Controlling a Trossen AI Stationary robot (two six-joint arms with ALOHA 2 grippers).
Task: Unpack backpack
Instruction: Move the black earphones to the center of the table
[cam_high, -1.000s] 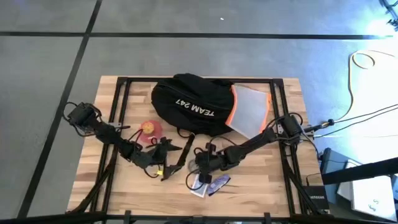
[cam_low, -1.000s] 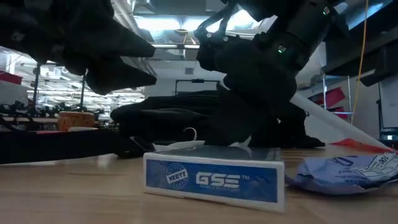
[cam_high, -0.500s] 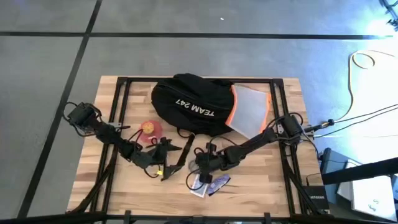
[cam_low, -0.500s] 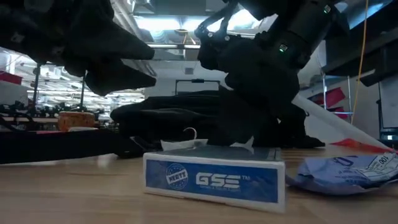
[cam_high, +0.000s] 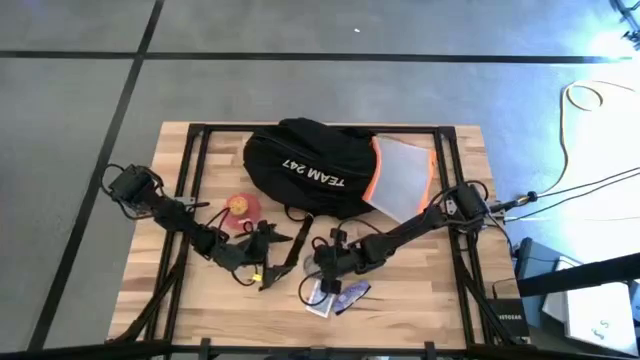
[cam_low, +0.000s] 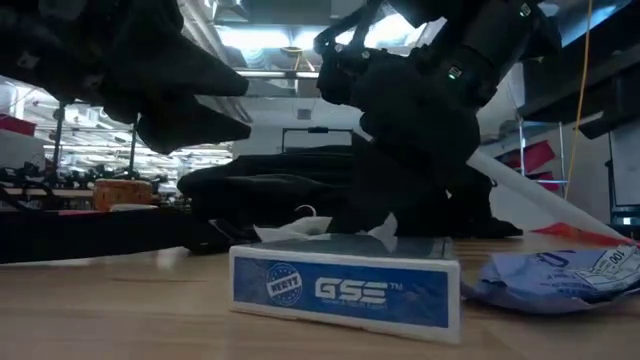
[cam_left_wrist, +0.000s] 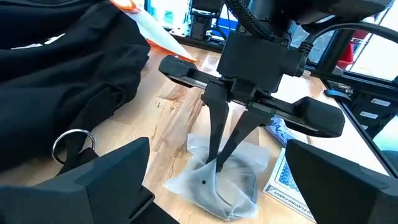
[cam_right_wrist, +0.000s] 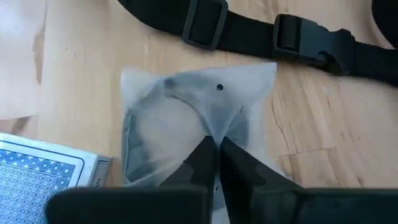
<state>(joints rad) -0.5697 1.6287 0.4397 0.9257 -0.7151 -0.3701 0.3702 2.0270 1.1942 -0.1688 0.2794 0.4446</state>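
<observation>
Your backpack (cam_high: 315, 170) lies at the upper centre of the tabletop (cam_high: 460, 300) in the high view, its white "TEAM 247" lettering readable upside down, with an orange-edged clear pouch (cam_high: 400, 178) at its right side. Your right tool (cam_left_wrist: 214, 163) is pinched narrow on a small frosted plastic bag (cam_left_wrist: 221, 180) just below the backpack's buckled strap (cam_right_wrist: 261, 34). Beside the bag sits a blue box (cam_low: 345, 288) marked "GSE", and a crumpled blue wrapper (cam_low: 550, 275) lies at its right. Your left tool (cam_high: 283, 253) hangs wide open, lower centre-left, holding nothing.
</observation>
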